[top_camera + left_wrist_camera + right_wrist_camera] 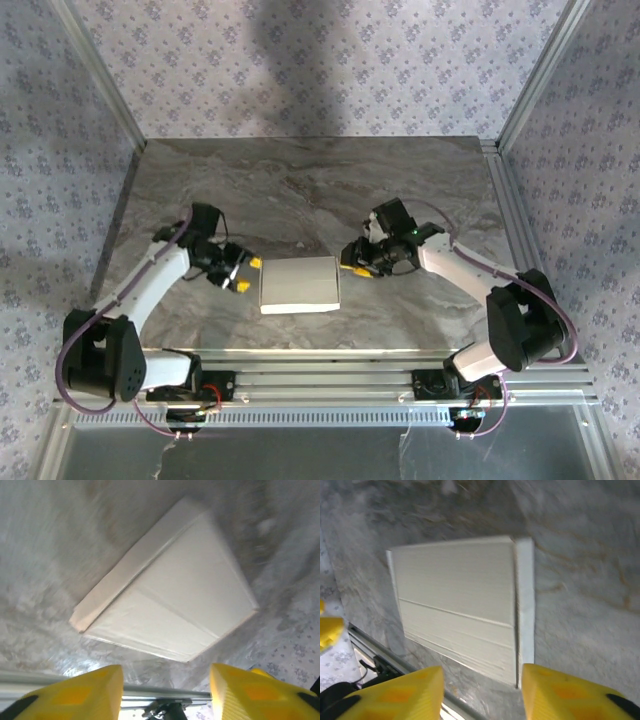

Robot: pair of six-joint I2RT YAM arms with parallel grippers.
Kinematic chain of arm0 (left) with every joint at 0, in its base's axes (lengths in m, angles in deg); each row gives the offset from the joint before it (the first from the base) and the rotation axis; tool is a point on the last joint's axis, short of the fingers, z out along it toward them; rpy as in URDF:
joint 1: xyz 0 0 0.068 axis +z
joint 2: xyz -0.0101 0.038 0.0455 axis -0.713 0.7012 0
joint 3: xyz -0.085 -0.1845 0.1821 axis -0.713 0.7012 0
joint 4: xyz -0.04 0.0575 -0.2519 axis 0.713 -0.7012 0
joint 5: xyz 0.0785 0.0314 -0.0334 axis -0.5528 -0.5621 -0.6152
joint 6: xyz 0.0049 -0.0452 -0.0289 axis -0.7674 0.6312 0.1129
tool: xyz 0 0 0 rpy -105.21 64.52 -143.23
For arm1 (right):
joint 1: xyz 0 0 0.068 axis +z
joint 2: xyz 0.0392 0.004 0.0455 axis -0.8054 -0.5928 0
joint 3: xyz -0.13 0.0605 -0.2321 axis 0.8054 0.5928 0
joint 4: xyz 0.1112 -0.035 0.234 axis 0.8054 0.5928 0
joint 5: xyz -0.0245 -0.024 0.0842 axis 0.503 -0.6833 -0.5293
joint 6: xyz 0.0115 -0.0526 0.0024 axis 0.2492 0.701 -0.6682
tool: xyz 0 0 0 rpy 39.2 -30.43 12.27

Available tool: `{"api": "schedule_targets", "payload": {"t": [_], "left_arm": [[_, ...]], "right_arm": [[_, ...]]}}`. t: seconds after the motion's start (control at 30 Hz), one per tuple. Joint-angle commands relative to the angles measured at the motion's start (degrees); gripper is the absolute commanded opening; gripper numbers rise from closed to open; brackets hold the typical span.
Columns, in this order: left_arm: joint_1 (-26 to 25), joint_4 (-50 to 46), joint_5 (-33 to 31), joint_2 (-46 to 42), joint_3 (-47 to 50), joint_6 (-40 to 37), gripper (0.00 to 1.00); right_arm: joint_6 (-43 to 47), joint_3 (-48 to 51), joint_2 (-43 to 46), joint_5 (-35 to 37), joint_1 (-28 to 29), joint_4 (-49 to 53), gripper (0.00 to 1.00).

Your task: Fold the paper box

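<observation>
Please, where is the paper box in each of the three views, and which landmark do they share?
Top external: paper box slightly below centre.
Left wrist: paper box at centre, turned diagonally.
Right wrist: paper box at centre.
Shared landmark: aluminium rail along the near edge of the table.

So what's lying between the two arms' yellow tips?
The white paper box, flat on the table, sits between the left end effector and the right end effector. The top view shows it, with a bare strip of table on each side.
</observation>
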Motion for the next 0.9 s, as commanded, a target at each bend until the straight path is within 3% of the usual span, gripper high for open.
{"api": "schedule_targets", "payload": {"t": [0.0, 0.13, 0.2, 0.27, 0.63, 0.87], "left_arm": [[-6.1, 9.3, 3.0, -3.5, 6.8, 16.9, 0.52], [-14.0, 13.3, -3.8, -8.3, 11.9, 35.0, 0.57], [-15.6, 13.7, -6.3, -10.9, 13.8, 39.8, 0.58], [-16.0, 14.3, -8.6, -12.9, 15.6, 42.5, 0.66], [-17.3, 29.9, -16.0, -11.0, 22.3, 47.0, 0.66], [-17.5, 35.2, -20.5, -9.3, 24.9, 44.1, 0.54]], "right_arm": [[-11.3, 2.8, 0.2, -3.7, 1.7, -0.7, 0.54], [-18.9, 3.0, -0.5, -2.9, 4.0, -0.7, 0.59], [-22.4, 4.1, -0.5, -2.8, 4.8, -2.3, 0.60], [-26.0, 5.6, -0.4, -3.2, 5.4, -4.6, 0.60], [-32.4, 8.5, -0.9, -2.3, 6.0, -11.8, 0.62], [-34.8, 9.3, -3.3, -3.3, 5.3, -16.3, 0.61]]}}
